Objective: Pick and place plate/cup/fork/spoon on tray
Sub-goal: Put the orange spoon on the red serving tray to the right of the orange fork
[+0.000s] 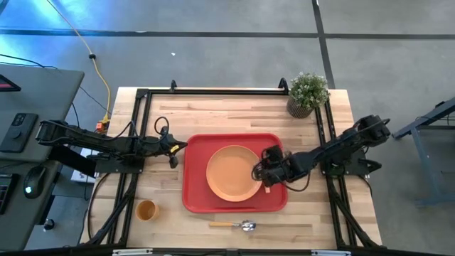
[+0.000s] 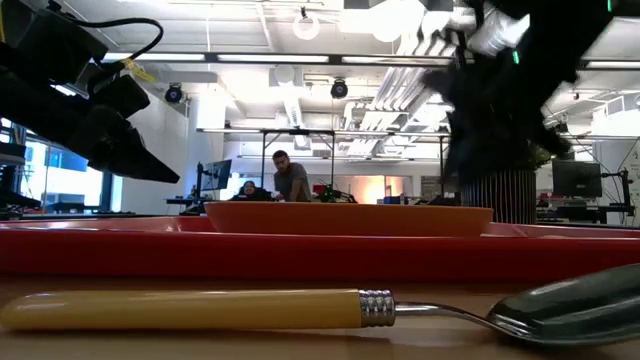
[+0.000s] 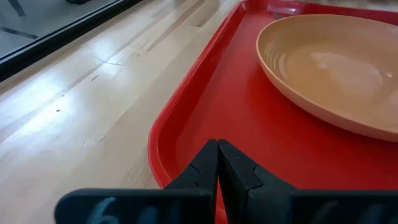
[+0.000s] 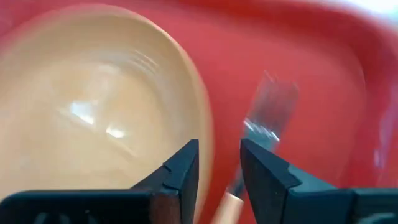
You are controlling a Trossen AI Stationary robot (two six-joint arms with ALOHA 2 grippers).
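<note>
Red tray [image 1: 195, 199] sat mid-table on the wooden table [image 1: 234, 114], long sides running left-right. Orange plate [image 1: 234, 173] lay inside it, roughly centred, flat on the tray floor.

Right gripper [image 1: 260, 171] was low over the tray, just beside the plate's right edge. In the right wrist view its fingers [image 4: 180, 171] stood a narrow gap apart, nothing pinched between them. The fork [image 4: 268, 112] lay on the red tray floor just beyond the fingertips, silver tines blurred, orange handle end showing in the gap between the fingers; whether the pads touched it could not be told. Plate rim ran close alongside the fork.

Left gripper [image 1: 173, 148] hung at the tray's left rim, near the far-left corner. Left wrist view showed its fingers [image 3: 205, 171] pressed together, tips meeting, holding nothing, over the tray's rounded corner with the plate farther in.

Cup [image 1: 146, 210] stood on bare table wood near the front-left, well apart from the tray. Spoon [image 1: 233, 225] lay on the table just in front of the tray's near edge, yellow handle to the left, silver bowl to the right; low view showed it flat on the wood, close to the camera.

Potted plant [image 1: 307, 93] stood at the far-right corner of the table. People [image 2: 290, 178] were visible in the room behind.
</note>
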